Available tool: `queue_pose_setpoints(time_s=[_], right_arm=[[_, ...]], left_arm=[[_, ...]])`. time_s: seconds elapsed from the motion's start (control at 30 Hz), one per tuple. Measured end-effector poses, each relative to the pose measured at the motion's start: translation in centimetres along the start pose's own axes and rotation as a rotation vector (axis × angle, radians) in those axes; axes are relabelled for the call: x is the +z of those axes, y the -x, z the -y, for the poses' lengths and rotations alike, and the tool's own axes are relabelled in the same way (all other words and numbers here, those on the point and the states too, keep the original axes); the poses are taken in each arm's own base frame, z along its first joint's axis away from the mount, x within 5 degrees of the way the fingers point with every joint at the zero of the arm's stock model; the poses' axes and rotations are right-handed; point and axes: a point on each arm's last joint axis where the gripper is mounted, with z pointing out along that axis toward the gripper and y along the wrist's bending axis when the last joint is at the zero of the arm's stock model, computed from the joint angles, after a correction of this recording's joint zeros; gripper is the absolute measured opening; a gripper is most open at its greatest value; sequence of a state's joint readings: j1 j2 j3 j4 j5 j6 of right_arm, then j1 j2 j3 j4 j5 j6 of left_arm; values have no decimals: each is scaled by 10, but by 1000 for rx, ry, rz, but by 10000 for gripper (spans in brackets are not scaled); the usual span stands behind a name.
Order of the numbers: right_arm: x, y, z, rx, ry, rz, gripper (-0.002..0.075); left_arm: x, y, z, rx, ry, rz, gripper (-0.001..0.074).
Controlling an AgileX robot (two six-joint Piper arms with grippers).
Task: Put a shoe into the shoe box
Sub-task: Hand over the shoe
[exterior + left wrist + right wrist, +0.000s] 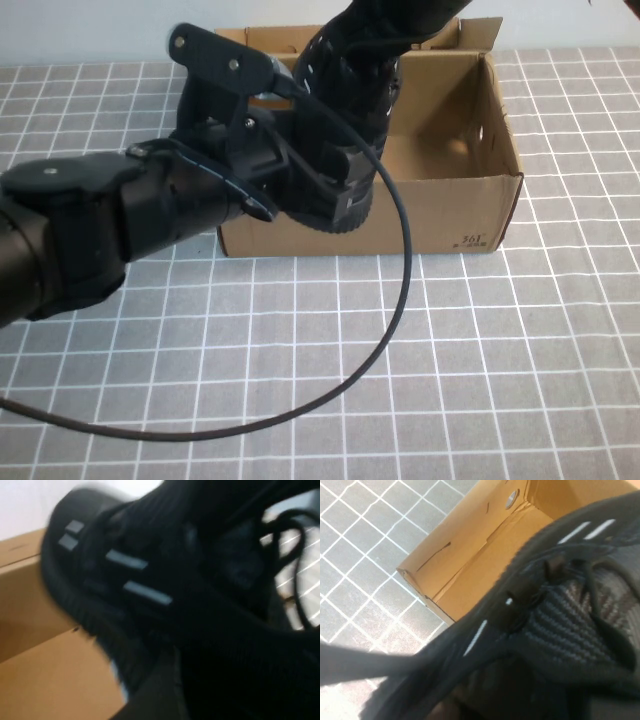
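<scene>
The shoe (350,95) hangs tilted over the shoe box's (440,215) front-left wall, the right claw shut on its collar, while the left claw (335,190) beside it, grip unclear, should back away before lowering.

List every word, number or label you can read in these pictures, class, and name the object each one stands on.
"361": small print on the front wall of the shoe box, low down near its right corner, seen in the high view.
A tiny mark after the number is too small to read.
Shoe: only short pale dashes on its side, no readable text.
Nothing else is legible in any view.
</scene>
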State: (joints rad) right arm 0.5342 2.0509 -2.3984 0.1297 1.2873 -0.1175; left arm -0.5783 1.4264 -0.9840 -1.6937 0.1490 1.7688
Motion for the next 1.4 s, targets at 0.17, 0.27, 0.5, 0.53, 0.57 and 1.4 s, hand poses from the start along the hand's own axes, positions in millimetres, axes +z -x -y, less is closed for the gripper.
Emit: queue_pose_setpoints(time_s=[0.17,0.27,0.5,0.53,0.57,1.4], right_arm=[[1,0,-2,6,20,2,-1],[1,0,-2,9,29,1,-1],[1,-1,-3,9,30,-7,-1],[1,-1,-3,9,30,-7,-1],[1,-1,-3,9,30,-7,-1],[2,-2,-3,16,48,-18,-1]], left_arm=[[11,-8,-3,25,15,-33,670],[14,-10,-2,49,8,-42,670],[16,-9,6,226,-90,-12,670],[17,-8,5,233,-84,-13,670],[18,-10,4,240,-71,-21,670],[29,-19,-6,239,21,-85,175]])
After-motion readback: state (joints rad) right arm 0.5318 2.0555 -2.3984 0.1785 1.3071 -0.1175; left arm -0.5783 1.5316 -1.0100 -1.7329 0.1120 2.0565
